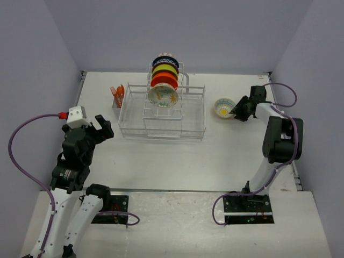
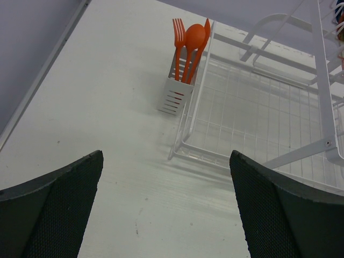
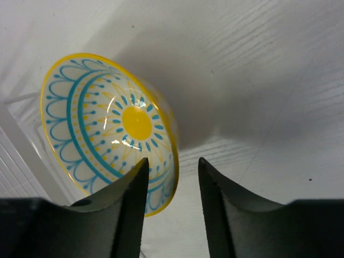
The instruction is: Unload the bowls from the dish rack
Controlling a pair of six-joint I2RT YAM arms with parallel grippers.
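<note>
The white table (image 1: 177, 161) bears the dish rack (image 1: 191, 115) and, to its right, 1 patterned bowl (image 1: 223, 107).

Left arm (image 1: 72, 161): stands at the near left, elbow folded, wrist raised and aimed toward the far right. Left end effector (image 1: 105, 128) hangs in the air with its jaws spread wide, fingers (image 2: 59, 209) well apart. Right arm (image 1: 280, 140): reaches to the far right, forearm angled back toward the left. Right end effector (image 1: 239, 112) sits low, its jaws parted by a narrow gap, fingers (image 3: 129, 215) nearly parallel.

Pale lavender walls (image 1: 188, 32) — white table (image 1: 161, 161), evenly lit.
</note>
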